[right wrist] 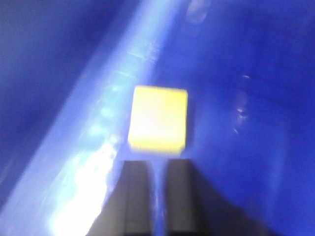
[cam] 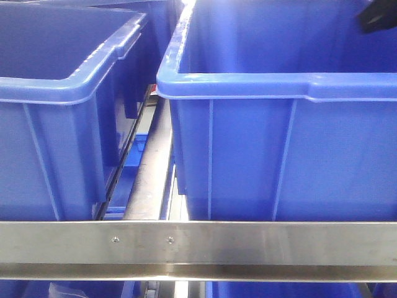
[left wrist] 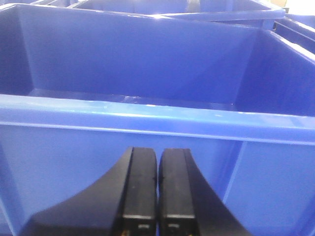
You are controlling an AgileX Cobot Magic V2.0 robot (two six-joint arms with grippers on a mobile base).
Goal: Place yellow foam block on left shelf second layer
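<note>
The left gripper (left wrist: pixel 157 189) has its jaws pressed together, empty, before a blue bin (left wrist: pixel 147 118). The right gripper (right wrist: pixel 157 191), jaws nearly closed and empty, hovers just behind the yellow foam block (right wrist: pixel 158 119) on another bin's floor (right wrist: pixel 246 147)

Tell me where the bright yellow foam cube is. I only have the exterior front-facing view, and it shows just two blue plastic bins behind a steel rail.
Observer: The right wrist view shows the bright yellow foam cube lying on the floor of a blue plastic bin.
Operator: Is it gripped?
Observer: No. It lies just ahead of the right gripper, with nothing between the fingers.
Operator: And the left arm?
Observer: The left gripper is shut and empty, facing the outer wall of a blue bin.
</note>
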